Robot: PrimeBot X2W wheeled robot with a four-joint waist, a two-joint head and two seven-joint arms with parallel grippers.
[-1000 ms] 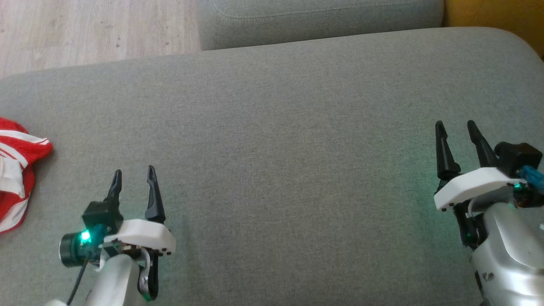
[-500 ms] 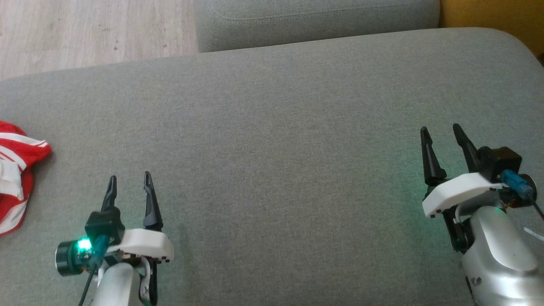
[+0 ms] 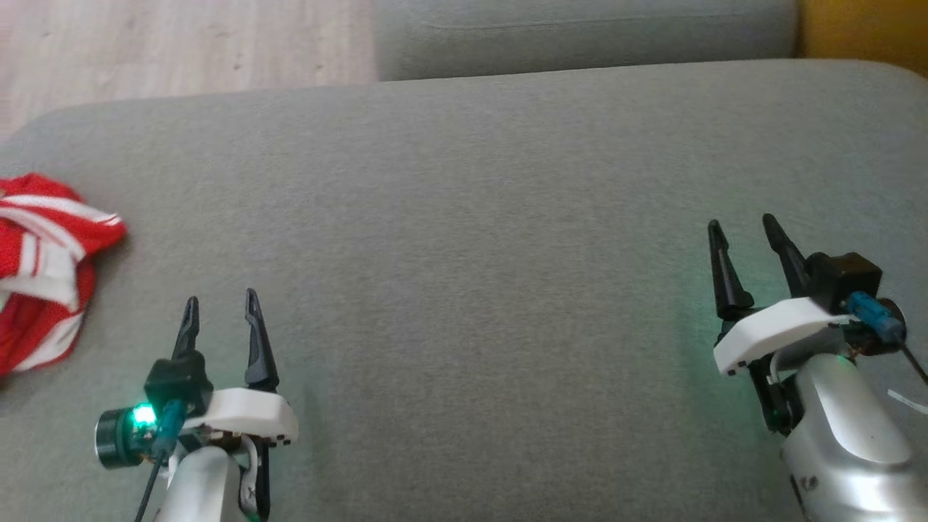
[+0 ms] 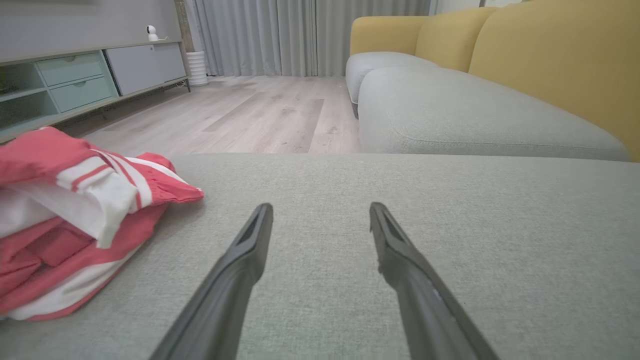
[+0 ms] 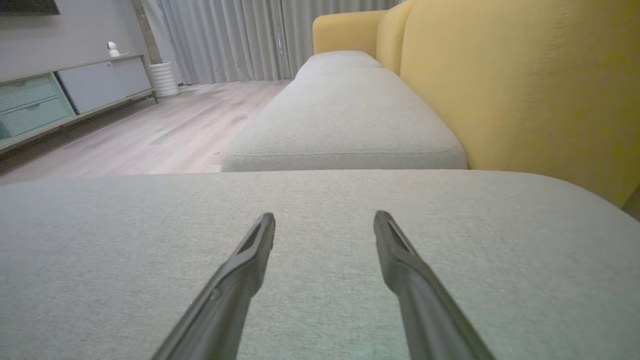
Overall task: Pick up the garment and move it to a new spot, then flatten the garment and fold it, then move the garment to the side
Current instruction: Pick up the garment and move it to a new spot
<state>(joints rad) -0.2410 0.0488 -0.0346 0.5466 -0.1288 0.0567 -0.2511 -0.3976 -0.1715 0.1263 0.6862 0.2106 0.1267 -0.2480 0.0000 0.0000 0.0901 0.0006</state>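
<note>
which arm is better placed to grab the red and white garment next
Left, probably. The left gripper is open and near the garment on the cushion; the right gripper is far across.

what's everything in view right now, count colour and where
garment: one, red with white stripes, bunched at the left edge of the nearest cushion
seat cushions: three, grey, nearest one under both grippers, the others beyond it
backrest cushions: three, yellow, along the sofa's right side
floor: one, pale wood, beyond the cushion on the left
cabinet: one, grey and mint, far left wall
curtains: grey, far end of the room
left gripper: one, dark fingers, open, empty, just right of the garment
right gripper: one, dark fingers, open, empty, over the cushion's right side
</note>
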